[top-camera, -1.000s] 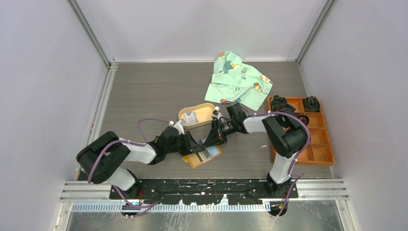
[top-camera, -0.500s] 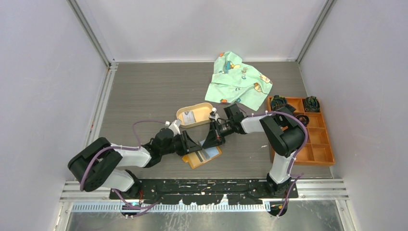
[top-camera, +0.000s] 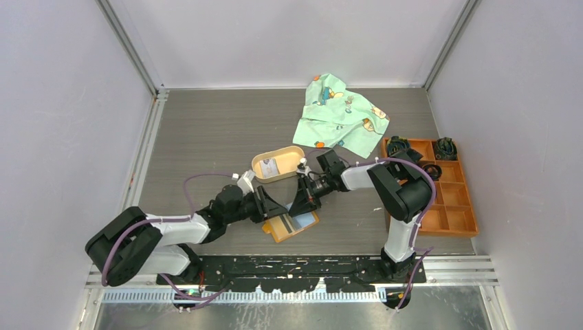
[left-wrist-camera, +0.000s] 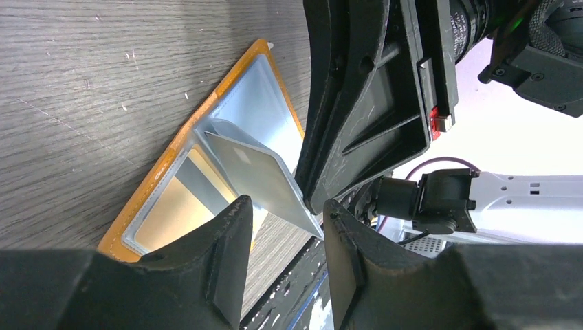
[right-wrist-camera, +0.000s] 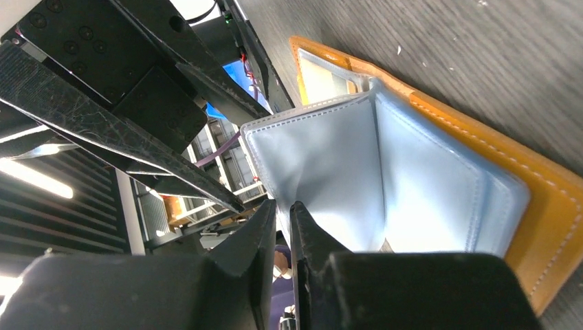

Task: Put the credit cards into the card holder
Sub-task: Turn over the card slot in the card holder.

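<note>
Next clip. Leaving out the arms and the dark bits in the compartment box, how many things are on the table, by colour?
Orange: 2 (card holder, compartment box)
Tan: 1 (oval tray)
Green: 1 (cloth)
Whitish: 1 (card lying in the tray)
Total: 5
</note>
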Action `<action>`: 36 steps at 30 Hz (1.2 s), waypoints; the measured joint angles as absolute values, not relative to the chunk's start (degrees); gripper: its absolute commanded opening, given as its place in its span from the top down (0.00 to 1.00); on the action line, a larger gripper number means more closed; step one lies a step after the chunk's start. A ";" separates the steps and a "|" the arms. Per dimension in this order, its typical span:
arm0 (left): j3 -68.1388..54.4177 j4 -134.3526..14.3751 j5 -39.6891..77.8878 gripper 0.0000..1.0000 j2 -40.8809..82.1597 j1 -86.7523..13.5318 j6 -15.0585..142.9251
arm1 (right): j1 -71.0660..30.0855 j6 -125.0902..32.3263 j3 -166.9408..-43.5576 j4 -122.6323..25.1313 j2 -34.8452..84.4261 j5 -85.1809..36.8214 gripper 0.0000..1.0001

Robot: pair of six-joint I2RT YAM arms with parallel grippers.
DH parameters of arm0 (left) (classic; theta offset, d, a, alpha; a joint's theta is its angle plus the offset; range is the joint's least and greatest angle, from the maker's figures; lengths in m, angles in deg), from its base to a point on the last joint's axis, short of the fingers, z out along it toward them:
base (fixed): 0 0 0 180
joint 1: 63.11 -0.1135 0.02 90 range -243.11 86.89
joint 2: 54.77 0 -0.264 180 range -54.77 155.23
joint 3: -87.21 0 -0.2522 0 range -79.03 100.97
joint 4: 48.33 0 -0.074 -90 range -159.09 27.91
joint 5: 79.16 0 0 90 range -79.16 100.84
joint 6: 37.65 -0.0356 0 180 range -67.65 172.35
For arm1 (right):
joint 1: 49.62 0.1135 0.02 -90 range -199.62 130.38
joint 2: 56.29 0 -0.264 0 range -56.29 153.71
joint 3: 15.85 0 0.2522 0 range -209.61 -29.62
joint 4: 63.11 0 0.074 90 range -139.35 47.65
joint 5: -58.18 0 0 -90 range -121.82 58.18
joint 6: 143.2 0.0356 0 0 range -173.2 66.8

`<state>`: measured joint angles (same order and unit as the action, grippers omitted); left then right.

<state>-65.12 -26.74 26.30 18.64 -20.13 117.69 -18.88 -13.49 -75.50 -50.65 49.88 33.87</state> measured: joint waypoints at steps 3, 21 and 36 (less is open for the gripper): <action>-65.10 -26.80 26.28 0.56 18.62 -20.13 117.89 | -18.72 -14.30 -75.83 -49.60 49.88 33.85 0.80; -63.98 -26.78 26.37 0.56 23.03 -20.13 117.98 | -18.37 -19.07 -77.23 -43.85 49.88 32.78 0.78; -63.94 -26.76 26.37 0.64 24.45 -20.13 117.98 | -18.07 -26.15 -79.35 -36.77 49.88 29.35 0.84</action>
